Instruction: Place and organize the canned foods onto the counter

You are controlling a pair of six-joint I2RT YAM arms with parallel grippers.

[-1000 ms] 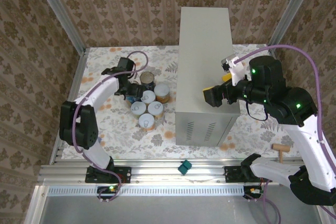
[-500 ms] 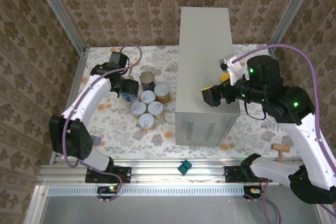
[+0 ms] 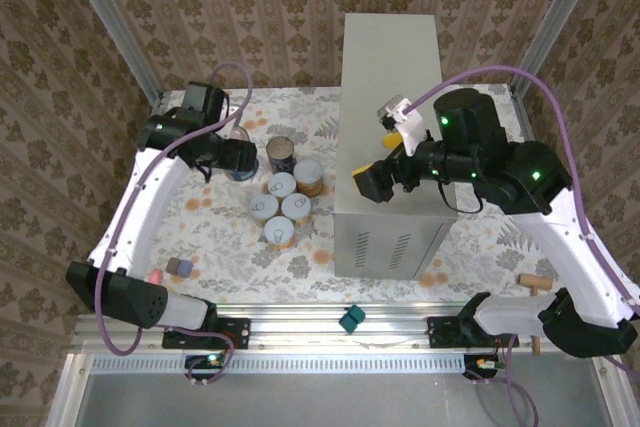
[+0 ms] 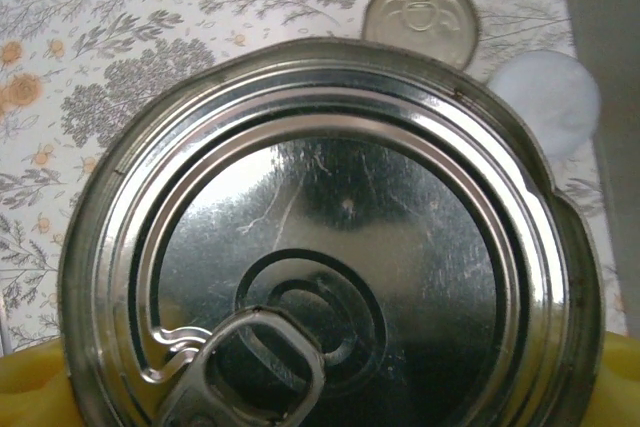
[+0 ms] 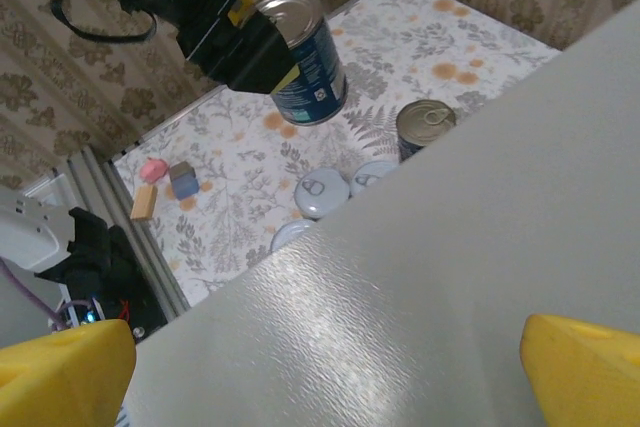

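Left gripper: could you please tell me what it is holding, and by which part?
The left gripper holds a blue-labelled can by its side wall, one finger on either side.

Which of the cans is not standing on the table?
The blue-labelled can, gripped in the air by the left claw; the other cans stand on the floral table.

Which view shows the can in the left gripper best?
Right wrist: blue can nearly whole, side-on, tilted, clamped in the left gripper. Left wrist gives a close-up of its metal lid and pull tab; top view has it small, partly behind the gripper.
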